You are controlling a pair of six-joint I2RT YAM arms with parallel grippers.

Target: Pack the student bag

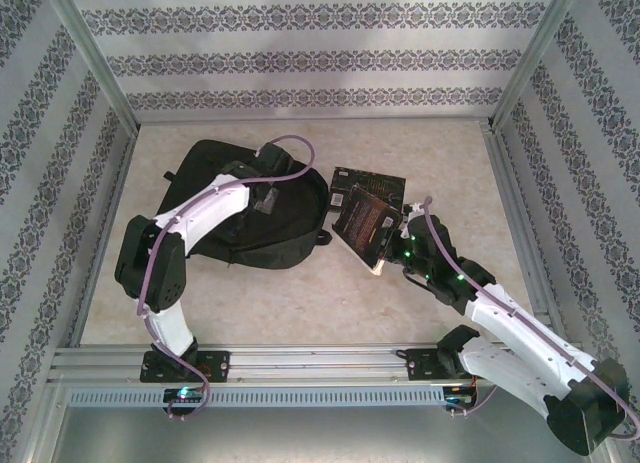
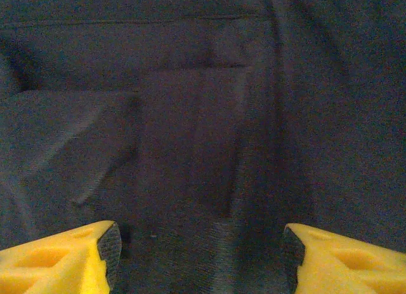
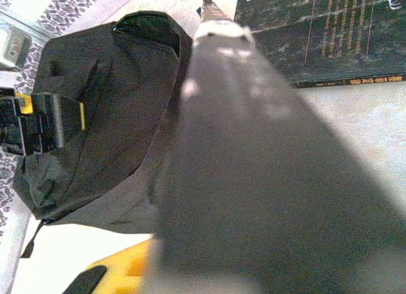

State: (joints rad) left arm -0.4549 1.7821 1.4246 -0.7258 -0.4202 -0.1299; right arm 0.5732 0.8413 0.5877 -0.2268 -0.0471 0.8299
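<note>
Spread jaws of the left gripper point(image 2: 200, 259) are held just over the single black student bag point(image 2: 190, 116), nothing between them. One dark book point(image 1: 365, 223) is pinched by the right gripper point(image 1: 385, 263) beside the bag; a second book point(image 1: 375, 181) lies flat just beyond. Neither book is judged packed yet

The left arm point(image 1: 200, 215) arches forward, jaws spread apart; the right arm point(image 1: 512, 325) reaches inward, jaws clamped.

At the right wrist the book point(image 3: 254, 180) is a dark blur hiding part of the bag point(image 3: 95, 116); the other book point(image 3: 317, 33) runs off the top edge. The left end effector point(image 2: 200, 262) is cropped below.
</note>
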